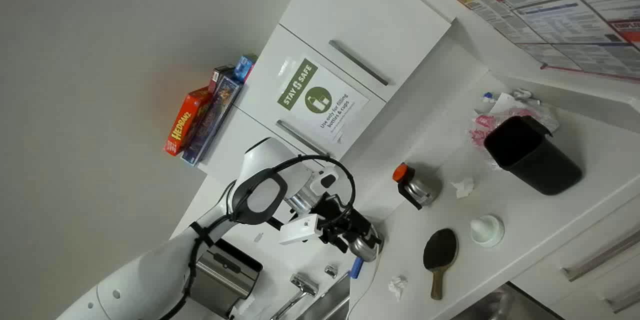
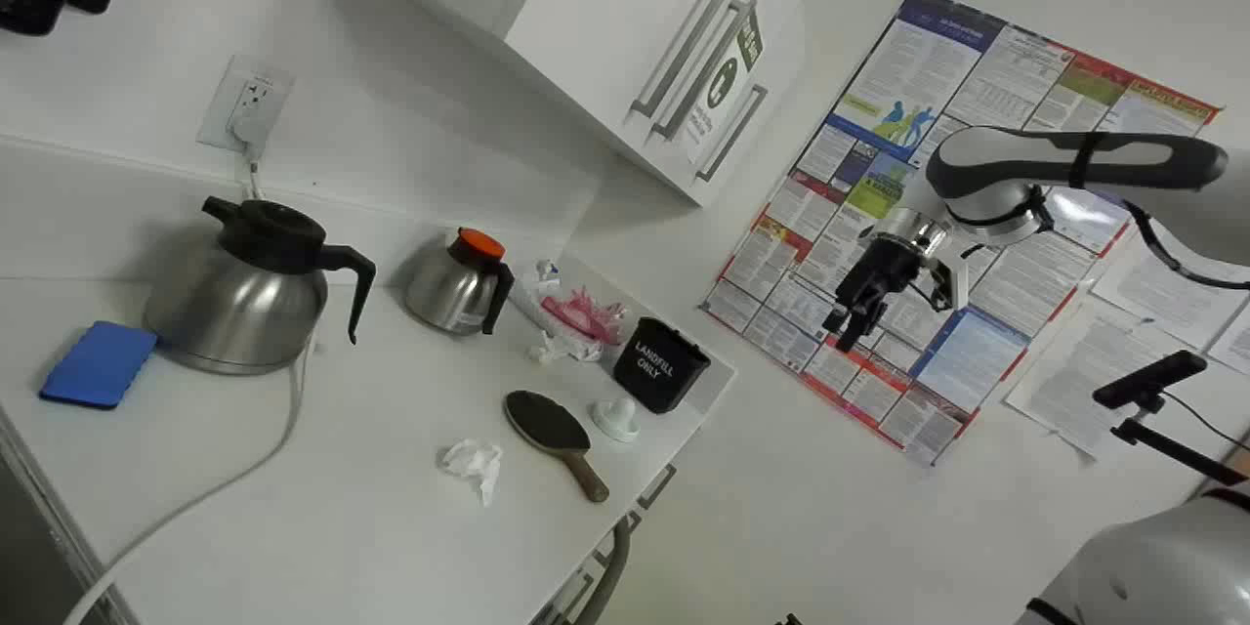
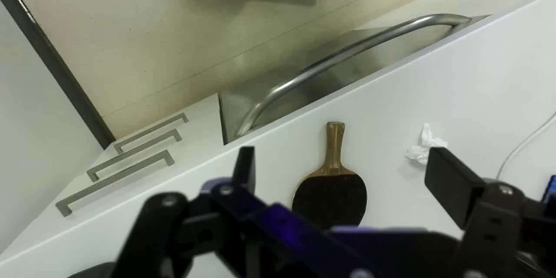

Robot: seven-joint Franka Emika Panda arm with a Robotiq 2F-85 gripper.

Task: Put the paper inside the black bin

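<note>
Fingers (image 3: 454,182) spread wide apart, and the gripper (image 3: 343,178) hangs well above the counter (image 3: 382,117)! Down between them in the wrist view, a ping-pong paddle (image 3: 331,186), dark face up, and near it the crumpled paper (image 3: 425,145), lying on the counter, and both exterior views have it there too. Further out, a pale round piece (image 1: 487,231) with a raised middle sits beside the paddle. And here's the black bin (image 1: 547,167), well apart from that paper, upright near the counter's end, mouth facing up, the inside so dark I can't tell what it holds; "LANDFILL ONLY" on its side in an exterior view! Just beside it, a clear-and-pink plastic bag (image 2: 586,317), contents too jumbled to name. A second white scrap (image 1: 463,187) lies between the bin and the small steel carafe (image 1: 419,192), orange-topped. Out wide stands the big steel carafe (image 2: 239,303), black-topped, right by a blue pad (image 2: 98,366); the insides of both carafes hidden.
</note>
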